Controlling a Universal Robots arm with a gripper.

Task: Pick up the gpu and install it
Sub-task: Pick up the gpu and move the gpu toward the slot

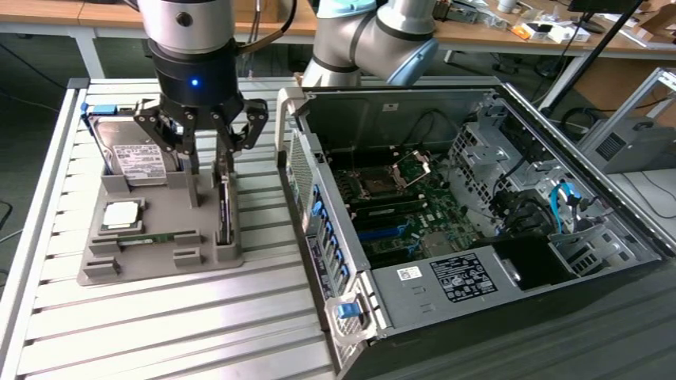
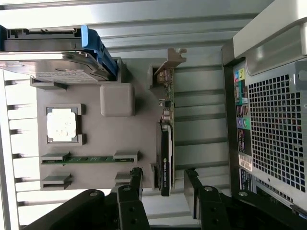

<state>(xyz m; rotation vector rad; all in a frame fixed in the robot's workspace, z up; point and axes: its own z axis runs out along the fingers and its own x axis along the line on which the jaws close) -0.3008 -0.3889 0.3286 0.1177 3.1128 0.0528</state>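
Hovering low over the grey parts tray (image 1: 169,218) (image 2: 120,139) with the gripper (image 1: 208,170) (image 2: 163,175) spread wide, one black finger on each side of the gpu (image 1: 224,210) (image 2: 164,163) and a gap visible between each finger and the card in the wrist view; gripping nothing

Standing on its long edge in the slot along the tray's side nearest the computer case (image 1: 423,111) (image 2: 278,124): the gpu, thin and dark, silvery bracket (image 2: 169,62) at the end away from the fingers

Sharing the same tray: a hard drive (image 1: 132,150) (image 2: 53,67) in a blue frame, propped at the far end in the exterior view; a square silver processor chip (image 1: 122,214) (image 2: 61,124) lying flat in its recess; a slim green memory stick (image 1: 148,237) (image 2: 81,159) held on edge between small grey clips

Resting on a slatted metal table (image 1: 190,317) (image 2: 201,120), tray toward the exterior view's left, case just beside it toward the exterior view's right

Lying on its side with the panel off, showing motherboard, cables and drive bays; perforated rear face turned toward the tray
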